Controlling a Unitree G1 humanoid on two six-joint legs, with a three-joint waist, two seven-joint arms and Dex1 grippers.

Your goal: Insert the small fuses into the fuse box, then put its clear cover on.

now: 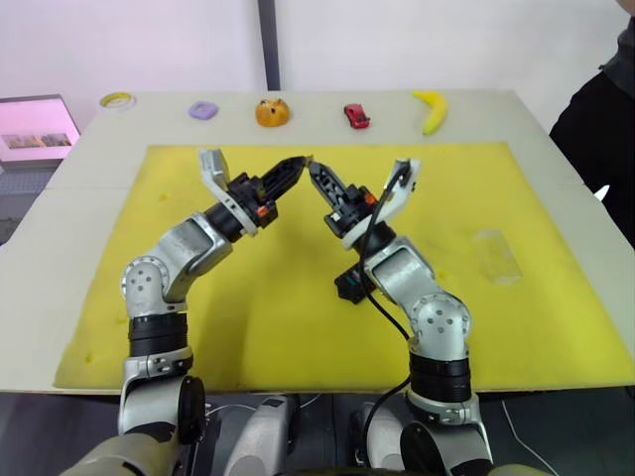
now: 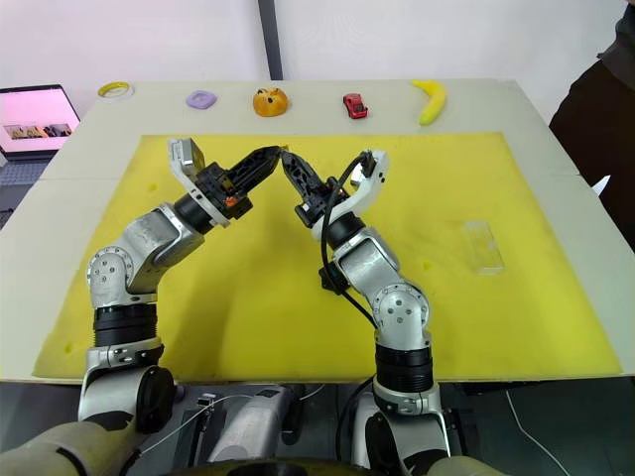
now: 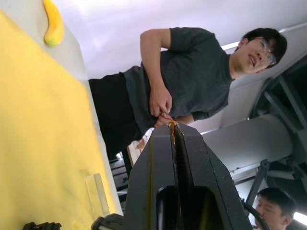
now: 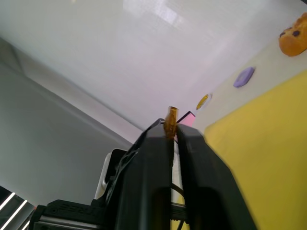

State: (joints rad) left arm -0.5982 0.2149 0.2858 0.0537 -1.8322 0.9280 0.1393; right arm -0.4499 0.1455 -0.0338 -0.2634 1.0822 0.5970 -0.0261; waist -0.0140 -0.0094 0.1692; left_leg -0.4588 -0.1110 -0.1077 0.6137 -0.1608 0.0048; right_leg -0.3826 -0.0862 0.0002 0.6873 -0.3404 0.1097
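Both arms are raised over the yellow mat, their fingertips almost meeting. My right gripper is shut on a small olive-brown fuse that pokes out past its tips. My left gripper is shut too, with a thin orange-brown sliver of a fuse at its tips. The black fuse box lies on the mat, partly hidden behind my right forearm. Near the mat's right edge, well away from both grippers, rests the clear cover.
Along the table's far edge are a tape ring, a purple piece, an orange toy, a red toy car and a banana. A laptop sits at far left. A person stands at the right.
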